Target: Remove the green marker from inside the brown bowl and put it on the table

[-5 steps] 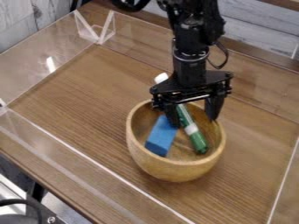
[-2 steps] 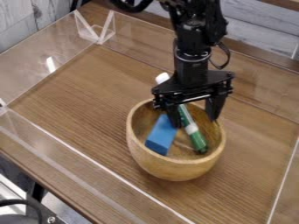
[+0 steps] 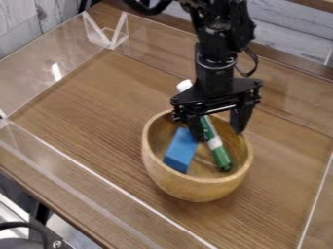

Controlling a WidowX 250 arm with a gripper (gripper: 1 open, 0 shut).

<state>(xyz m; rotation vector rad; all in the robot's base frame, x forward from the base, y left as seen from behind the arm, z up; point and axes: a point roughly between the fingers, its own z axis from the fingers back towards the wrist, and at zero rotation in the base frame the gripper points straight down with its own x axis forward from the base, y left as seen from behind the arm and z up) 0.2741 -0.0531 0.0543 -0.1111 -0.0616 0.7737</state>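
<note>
The green marker (image 3: 215, 147) lies slanted inside the brown bowl (image 3: 158, 166), its white section toward the far rim. My gripper (image 3: 211, 121) points straight down over the bowl's far side, open, with one black finger on each side of the marker's upper end and nothing held. The wood-grain table (image 3: 104, 97) carries the bowl toward the front right.
A blue rectangular block (image 3: 181, 151) rests in the bowl to the left of the marker. Low clear acrylic walls (image 3: 58, 53) border the tabletop, and a clear stand (image 3: 107, 31) sits at the back left corner.
</note>
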